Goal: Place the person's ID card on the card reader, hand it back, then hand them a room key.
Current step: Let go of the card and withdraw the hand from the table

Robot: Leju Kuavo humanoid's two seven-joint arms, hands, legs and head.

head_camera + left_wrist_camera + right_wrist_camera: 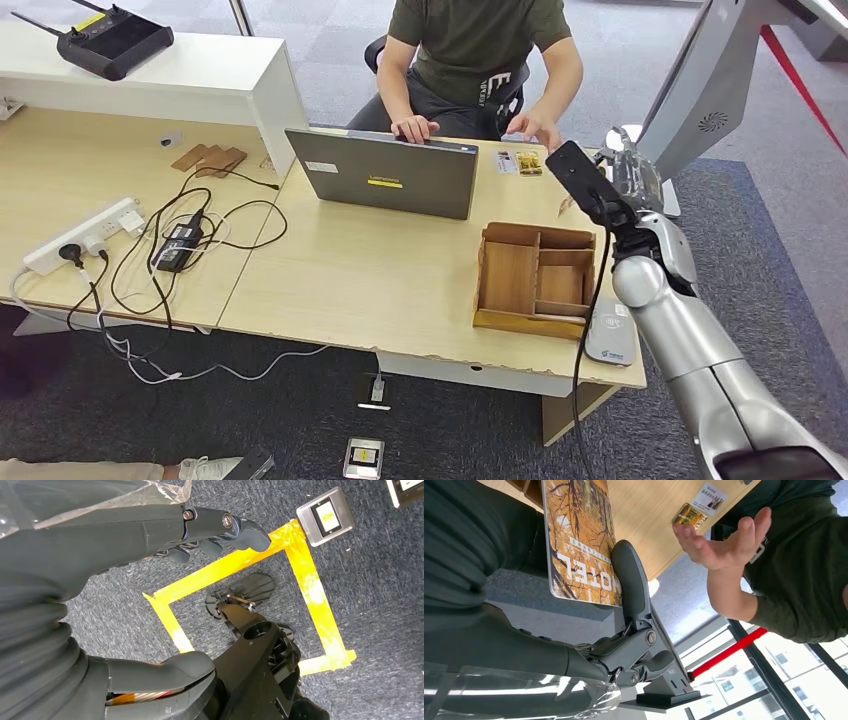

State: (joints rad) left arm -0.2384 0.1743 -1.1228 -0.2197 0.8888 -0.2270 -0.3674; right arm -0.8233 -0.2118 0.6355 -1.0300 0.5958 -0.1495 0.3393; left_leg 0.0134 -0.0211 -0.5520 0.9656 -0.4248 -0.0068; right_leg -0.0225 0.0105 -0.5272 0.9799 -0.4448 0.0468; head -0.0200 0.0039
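My right hand [628, 172] is raised over the desk's far right corner. It holds a room key card [579, 540] printed with autumn trees and the word HOTEL, a finger [630, 582] pressed on its face. A seated person [478, 50] holds out an open palm [719, 545] just beyond the card. Two small cards [518, 162] lie on the desk in front of the person, one white [709, 496] and one golden [688, 515]. The grey card reader [610, 335] lies at the desk's near right corner. My left hand [200, 600] hangs above the floor with fingers spread, holding nothing.
A wooden compartment box [535, 280] stands between the reader and a grey laptop [385, 175] facing the person. A power strip [85, 235] and tangled cables [180, 245] cover the left desk. Yellow tape [300, 580] marks the carpet.
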